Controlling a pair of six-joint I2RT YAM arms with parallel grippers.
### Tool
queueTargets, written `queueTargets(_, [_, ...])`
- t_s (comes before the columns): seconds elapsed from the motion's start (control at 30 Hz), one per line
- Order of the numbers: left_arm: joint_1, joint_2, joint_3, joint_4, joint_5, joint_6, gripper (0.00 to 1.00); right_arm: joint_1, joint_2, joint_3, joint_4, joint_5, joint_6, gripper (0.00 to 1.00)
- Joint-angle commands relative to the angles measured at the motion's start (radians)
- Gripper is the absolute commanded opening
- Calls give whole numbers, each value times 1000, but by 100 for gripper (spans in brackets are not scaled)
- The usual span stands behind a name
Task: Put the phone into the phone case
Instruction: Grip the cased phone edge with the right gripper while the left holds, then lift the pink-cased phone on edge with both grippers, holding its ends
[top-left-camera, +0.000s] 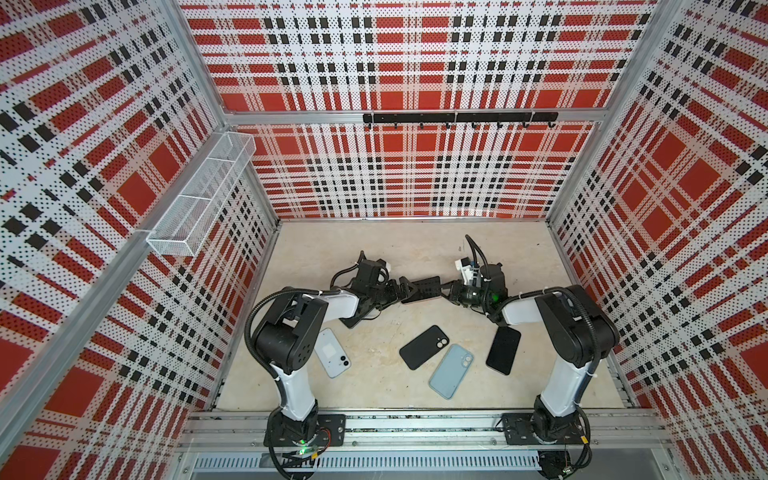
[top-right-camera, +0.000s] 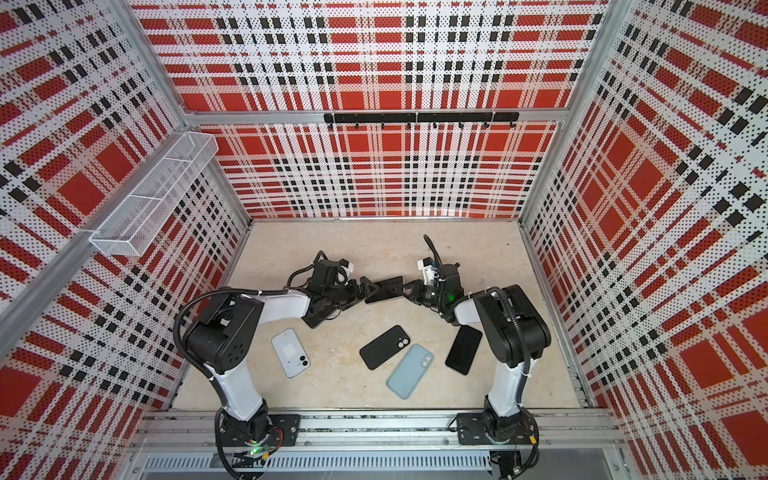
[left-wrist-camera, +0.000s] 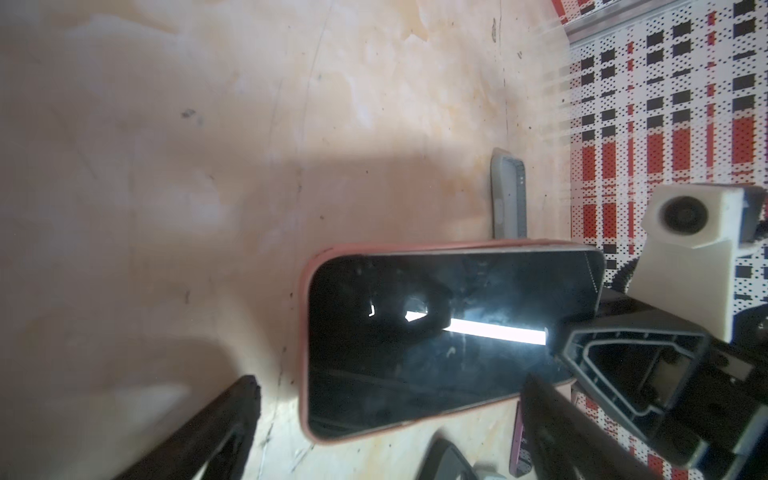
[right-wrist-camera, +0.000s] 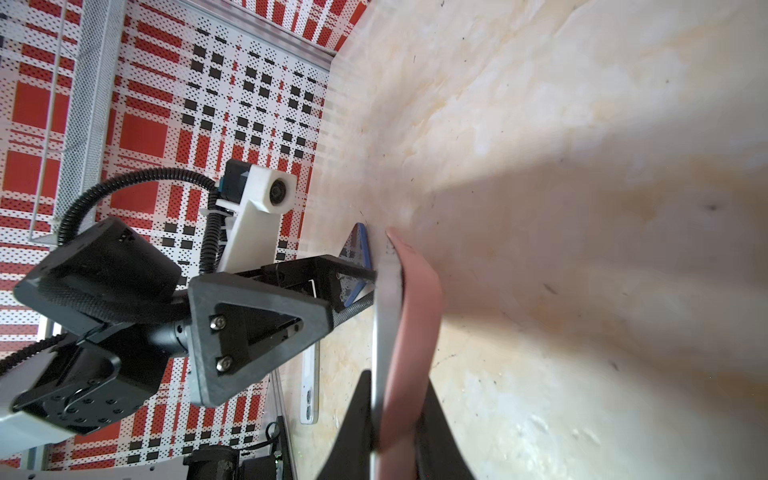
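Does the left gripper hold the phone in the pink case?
No, the left gripper stands wide open; the right gripper alone pinches the phone and its pink case.

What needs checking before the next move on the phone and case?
1. Right gripper shut on phone and pink case: ok.
2. Left gripper open, holding nothing: ok.
3. Phone fully seated in pink case: not ok, the case's far end stands off it in the right wrist view.
4. Held phone off the table: ok.
5. Black case and blue case lie apart from the held phone: ok.
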Motion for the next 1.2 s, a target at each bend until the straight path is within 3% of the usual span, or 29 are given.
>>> queueTargets(0.0, [38, -94, -5, 30, 37, 19, 100, -15, -91, 19, 43, -69, -7, 0])
queueTargets(0.43, [68, -241, -38, 156, 237, 9, 91, -31, -271, 53, -68, -202, 14, 0])
queueTargets(0.83, [57, -199, -95, 536, 416, -201, 68, -48, -273, 34, 116, -287, 170, 0])
queueTargets(0.97, [32, -190, -88, 540, 424, -196, 62, -49, -240, 28, 214, -292, 233, 0])
queueTargets(1.17, [7, -166, -68, 551, 436, -201, 46, -49, -201, 25, 298, -293, 290, 0])
